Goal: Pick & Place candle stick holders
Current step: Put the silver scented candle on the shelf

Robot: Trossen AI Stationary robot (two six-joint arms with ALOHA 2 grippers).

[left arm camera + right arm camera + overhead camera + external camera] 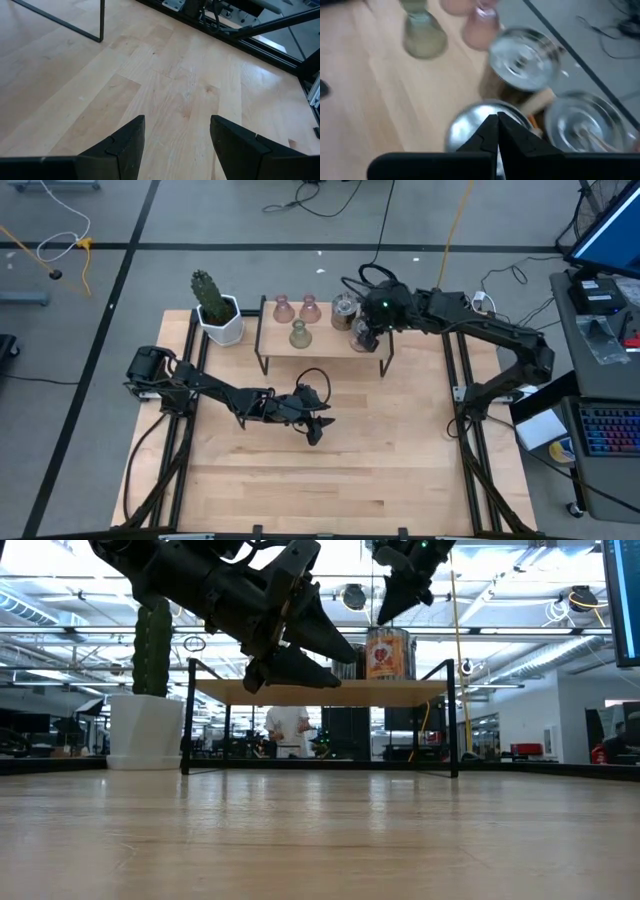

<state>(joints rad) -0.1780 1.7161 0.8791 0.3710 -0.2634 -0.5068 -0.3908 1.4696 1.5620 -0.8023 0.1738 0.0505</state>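
Pale wood covers the surface (300,480), and at its far edge a small wooden shelf on thin black legs (320,340) carries all six candle stick holders. Two pale pink glass holders (296,309) stand side by side at the far left of the shelf, with the olive-green glass holder (299,334) just near of them. Three shiny silver metal holders (345,308) cluster at the shelf's right end; in the right wrist view they sit close together, one (525,52) farther off beside a pink holder, one (585,122) to the side, and one (470,122) directly under the fingertips.

Over that silver cluster hangs the right claw (362,338), its fingers clenched together with nothing between them; the tips (497,125) point down at the nearest silver holder, though whether they touch it cannot be told.

At the middle of the surface, well apart from the shelf and nearer than it, the left claw (315,428) hovers with its fingers (125,145) released and spread, only bare wood showing between them.

A green cactus in a white pot (218,310) stands on the surface just left of the shelf. In the low view a person in a white top (288,728) shows in the room beyond the shelf.
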